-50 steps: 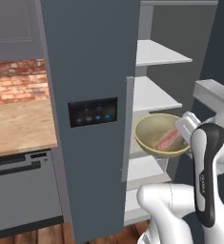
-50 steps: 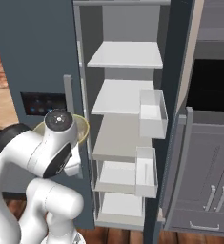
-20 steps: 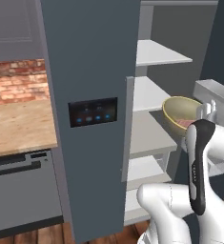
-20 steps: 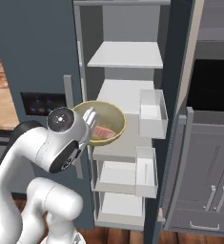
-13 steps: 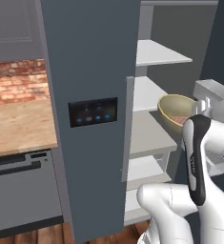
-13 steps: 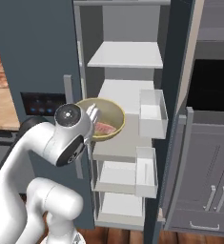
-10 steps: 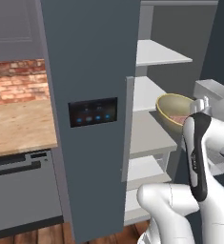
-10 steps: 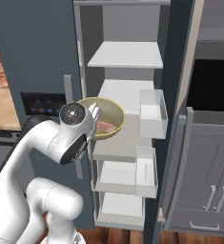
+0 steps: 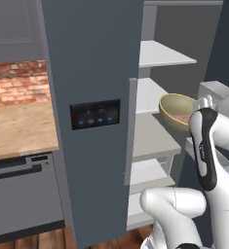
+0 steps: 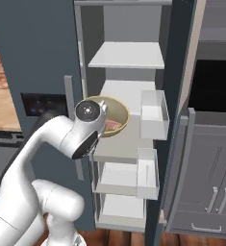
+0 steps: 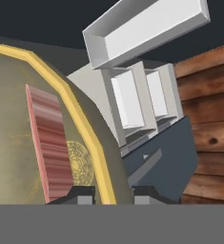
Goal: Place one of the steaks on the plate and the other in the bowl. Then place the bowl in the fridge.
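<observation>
right now the two-finger gripper (image 11: 112, 194) is pinched on the pale yellowish rim of the rounded olive-tan bowl (image 11: 32, 133), one dark fingertip inside the wall and one outside, so the bowl hangs from that single edge grip. inside it lies a flat slab of raw pinkish-red steak (image 11: 49, 143), resting against the bowl's inner slope. from the right base view the bowl (image 10: 112, 117) is carried at the level of the middle white shelf (image 10: 121, 134), just at the mouth of the open tall slate blue-grey fridge (image 10: 47, 53), with the white door bin (image 10: 153, 113) off to its side. from the left base view the bowl (image 9: 177, 112) sits above that shelf's front edge, tipped a little toward the camera.

judging by this, the step in hand is setting the bowl onto the shelf. doing it well means levelling the bowl so the steak does not slide out, pushing further in so the base is well onto the shelf, keeping the rim away from the door bin, lowering until the base rests, and only then letting go.
</observation>
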You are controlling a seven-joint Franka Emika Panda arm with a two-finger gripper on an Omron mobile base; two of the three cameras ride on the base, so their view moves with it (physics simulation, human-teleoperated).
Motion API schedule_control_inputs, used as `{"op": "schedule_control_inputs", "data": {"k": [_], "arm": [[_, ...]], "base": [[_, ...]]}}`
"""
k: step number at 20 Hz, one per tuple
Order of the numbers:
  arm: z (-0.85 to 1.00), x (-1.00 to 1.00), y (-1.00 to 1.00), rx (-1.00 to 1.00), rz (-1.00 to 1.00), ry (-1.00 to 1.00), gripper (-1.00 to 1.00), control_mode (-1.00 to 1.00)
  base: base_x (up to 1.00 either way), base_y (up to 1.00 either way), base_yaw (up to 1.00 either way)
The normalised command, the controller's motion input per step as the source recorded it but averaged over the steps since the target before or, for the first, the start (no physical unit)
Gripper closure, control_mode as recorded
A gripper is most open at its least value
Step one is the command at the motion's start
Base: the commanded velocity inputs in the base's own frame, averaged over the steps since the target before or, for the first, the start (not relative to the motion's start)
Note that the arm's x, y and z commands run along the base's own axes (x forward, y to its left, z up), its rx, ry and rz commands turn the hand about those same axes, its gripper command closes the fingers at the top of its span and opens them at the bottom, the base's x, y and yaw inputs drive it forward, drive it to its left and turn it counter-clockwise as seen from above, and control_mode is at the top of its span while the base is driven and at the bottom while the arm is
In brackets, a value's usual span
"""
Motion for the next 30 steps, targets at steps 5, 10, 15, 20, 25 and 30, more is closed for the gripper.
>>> {"op": "schedule_control_inputs", "data": {"k": [5, 10, 15, 20, 25, 30], "arm": [[0.00, 0.47, 0.00, -0.03, 0.00, 0.00, 1.00, -1.00], [0.00, 0.36, 0.00, -0.01, 0.00, 0.00, 1.00, -1.00], [0.00, 0.35, 0.00, -0.02, 0.01, 0.00, 1.00, -1.00], [0.00, 0.18, -0.15, 0.00, 0.02, 0.00, 1.00, -1.00], [0.00, 0.25, -0.08, 0.00, 0.02, 0.00, 1.00, -1.00], [0.00, 0.53, 0.02, -0.04, 0.00, 0.01, 1.00, -1.00]], "base": [[0.00, 0.00, 0.00], [0.00, 0.00, 0.00], [0.00, 0.00, 0.00], [0.00, 0.00, 0.00], [0.00, 0.00, 0.00], [0.00, 0.00, 0.00]]}}
